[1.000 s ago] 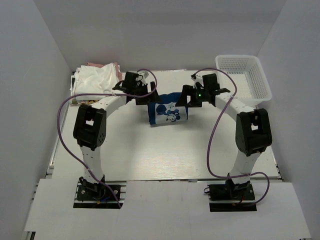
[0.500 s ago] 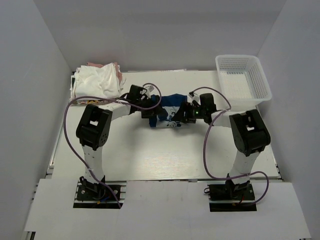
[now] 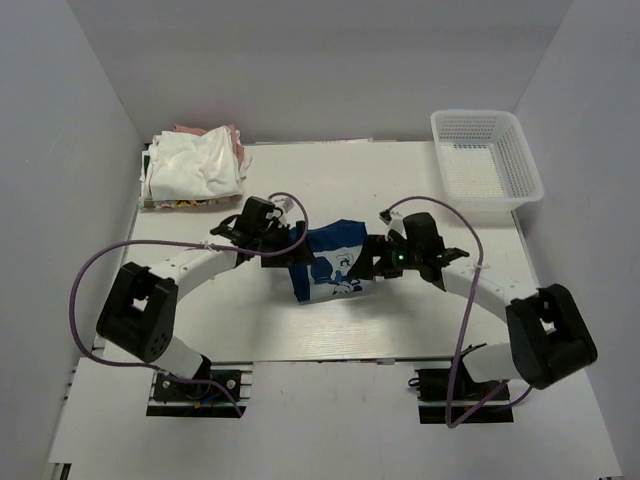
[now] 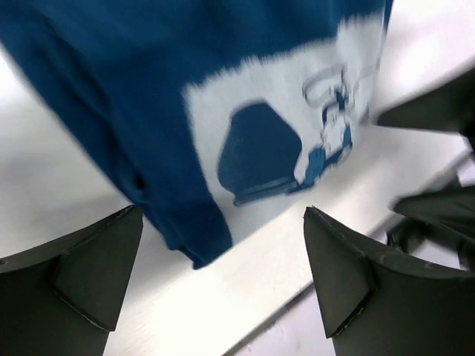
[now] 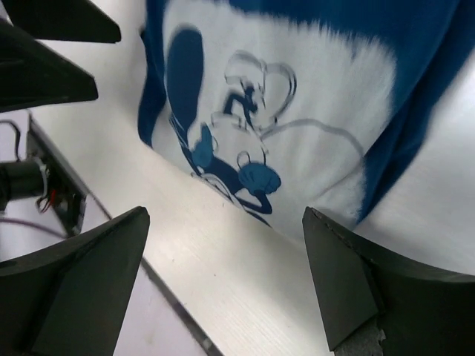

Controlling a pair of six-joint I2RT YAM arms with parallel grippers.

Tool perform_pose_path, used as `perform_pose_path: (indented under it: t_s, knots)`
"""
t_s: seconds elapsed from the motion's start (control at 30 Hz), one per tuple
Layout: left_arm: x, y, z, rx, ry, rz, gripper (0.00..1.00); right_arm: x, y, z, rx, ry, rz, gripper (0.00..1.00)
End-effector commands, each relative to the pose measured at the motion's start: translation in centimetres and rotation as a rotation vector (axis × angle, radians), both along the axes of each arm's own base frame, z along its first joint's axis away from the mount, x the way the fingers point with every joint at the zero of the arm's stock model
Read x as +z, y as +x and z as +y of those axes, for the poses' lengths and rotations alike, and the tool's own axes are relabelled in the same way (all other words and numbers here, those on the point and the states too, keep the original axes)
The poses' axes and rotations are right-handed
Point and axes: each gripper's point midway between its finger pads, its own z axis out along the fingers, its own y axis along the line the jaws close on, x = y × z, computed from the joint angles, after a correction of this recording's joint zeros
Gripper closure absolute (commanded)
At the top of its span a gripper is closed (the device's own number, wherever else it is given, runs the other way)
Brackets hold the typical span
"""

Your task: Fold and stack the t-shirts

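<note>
The white table [image 3: 250, 320] is occupied at its far right corner by a white mesh basket [image 3: 527, 160] and at its far left by a pile of white and pink t-shirts [image 3: 195, 165]. The navy t-shirt [image 3: 330, 265], print showing, is laid mid-table between the left gripper [image 4: 223, 211] and the right gripper [image 5: 225, 211]. Both are spread wide, with nothing pinched.

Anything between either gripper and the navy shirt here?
Nothing visible. In both wrist views the navy shirt sits just beyond the open left gripper and right gripper, with nothing in between.
</note>
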Motion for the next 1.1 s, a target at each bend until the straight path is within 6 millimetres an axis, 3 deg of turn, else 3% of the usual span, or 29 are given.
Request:
perform_pose_path:
  t_s: [0.0,0.1,0.13,0.17,0.23,0.27,0.3,0.33,0.37,0.4,0.47,0.53,0.57,0.6,0.63,0.7,0.73,0.9,0.93,0.97,1.0,1.07]
  knots:
    - [2.8,3.3,2.3,0.136,0.097,-0.112,0.01,3.3,2.9,-1.1,-0.06,-0.077,-0.162,0.1]
    - [2.5,5.9,3.4,0.187,0.169,-0.155,0.01,4.5,7.0,-2.2,-0.187,-0.143,-0.258,0.1]
    - [2.4,6.6,3.4,0.178,0.19,-0.171,0.01,2.8,8.0,-3.2,-0.25,-0.215,-0.218,0.1]
    - [2.9,7.5,2.8,0.157,0.184,-0.192,0.01,4.5,9.8,-3.0,-0.271,-0.209,-0.26,0.1]
    - [1.2,8.5,2.9,0.155,0.232,-0.165,0.03,3.7,10.7,-2.2,-0.239,-0.215,-0.246,0.1]
    - [1.6,9.3,2.5,0.143,0.237,-0.179,0.05,4.0,11.6,-1.5,-0.22,-0.201,-0.256,0.1]
    - [1.2,9.5,2.4,0.14,0.246,-0.165,0.09,3.8,12.2,-1.3,-0.225,-0.202,-0.256,0.1]
    - [0.0,9.5,2.8,0.133,0.281,-0.14,0.23,2.9,12.6,-1.2,-0.222,-0.214,-0.238,0.1]
    - [-0.1,9.7,2.7,0.132,0.282,-0.138,0.29,3.2,13.7,-0.7,-0.216,-0.212,-0.248,0.1]
    - [-0.1,9.6,2.5,0.114,0.274,-0.138,0.35,2.1,13.7,-0.7,-0.208,-0.226,-0.213,0.13]
    - [-0.5,9.6,2.3,0.1,0.273,-0.138,0.46,2.1,14.0,0.0,-0.18,-0.222,-0.206,0.17]
    - [-1.2,9.5,2.4,0.098,0.278,-0.129,0.57,1.2,14.3,0.5,-0.157,-0.221,-0.182,0.32]
    - [-1.2,9.5,2.4,0.098,0.278,-0.129,0.75,0.9,14.3,0.6,-0.156,-0.216,-0.171,0.45]
    - [-1.7,9.6,2.3,0.097,0.281,-0.124,0.84,0.5,14.4,0.6,-0.157,-0.223,-0.164,0.59]
    - [-1.7,9.9,2.2,0.096,0.284,-0.118,0.95,0.4,14.5,0.5,-0.166,-0.225,-0.162,0.83]
    - [-1.6,10.5,2.0,0.112,0.282,-0.122,1.0,1.2,14.9,0.3,-0.178,-0.232,-0.191,1.0]
    - [-1.6,10.5,2.0,0.112,0.282,-0.122,1.0,1.9,14.9,0.4,-0.176,-0.225,-0.207,1.0]
    - [3.1,10.4,1.9,0.148,0.204,-0.236,1.0,4.6,14.3,0.7,-0.145,-0.19,-0.262,1.0]
    - [3.2,9.8,2.2,0.149,0.198,-0.246,1.0,5.5,13.9,0.7,-0.137,-0.166,-0.27,1.0]
    - [4.3,9.6,2.3,0.163,0.176,-0.268,1.0,5.7,13.4,0.9,-0.125,-0.155,-0.268,1.0]
    - [6.8,9.6,2.3,0.174,0.136,-0.335,1.0,6.4,13.4,0.7,-0.133,-0.145,-0.281,1.0]
    - [8.3,9.4,2.4,0.18,0.112,-0.376,1.0,7.3,13.2,0.8,-0.136,-0.126,-0.31,1.0]
